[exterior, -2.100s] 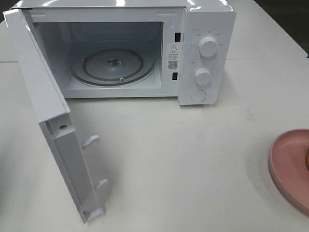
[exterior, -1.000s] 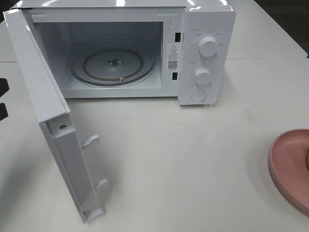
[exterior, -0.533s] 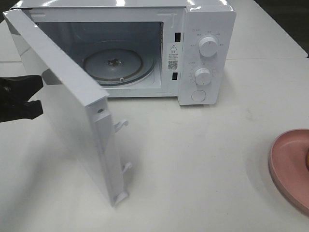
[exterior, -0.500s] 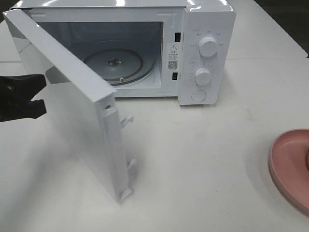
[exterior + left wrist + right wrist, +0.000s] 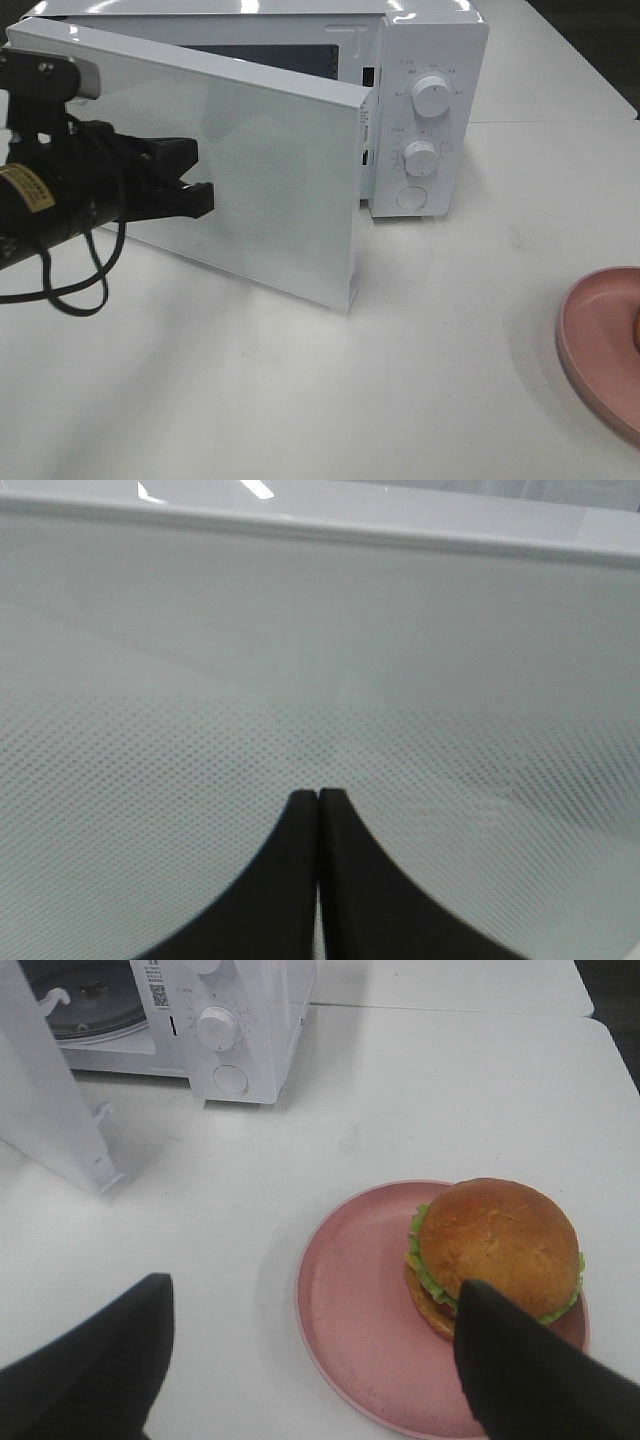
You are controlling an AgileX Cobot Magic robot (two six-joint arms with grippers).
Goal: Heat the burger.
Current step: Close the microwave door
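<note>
The burger (image 5: 495,1250), with a brown bun and green lettuce, sits on a pink plate (image 5: 350,1330) on the table right of the microwave (image 5: 425,110). Only the plate's edge (image 5: 600,350) shows in the exterior high view. My right gripper (image 5: 312,1295) hovers open above the plate's near side, holding nothing, its fingers (image 5: 100,1360) apart from the burger. My left gripper (image 5: 200,180) is shut, its tips (image 5: 318,798) pressed against the outside of the microwave door (image 5: 280,180), which stands partly swung toward the oven. The dotted door panel (image 5: 300,660) fills the left wrist view.
The microwave's two dials (image 5: 432,97) and round button (image 5: 411,198) face front. A glass turntable (image 5: 80,1000) shows inside the oven. The door's free edge (image 5: 355,250) juts over the table. White table (image 5: 450,350) lies between the microwave and the plate.
The left gripper came in from the left and pushed the door from wide open round toward the oven, now covering most of the cavity. The plate has not moved.
</note>
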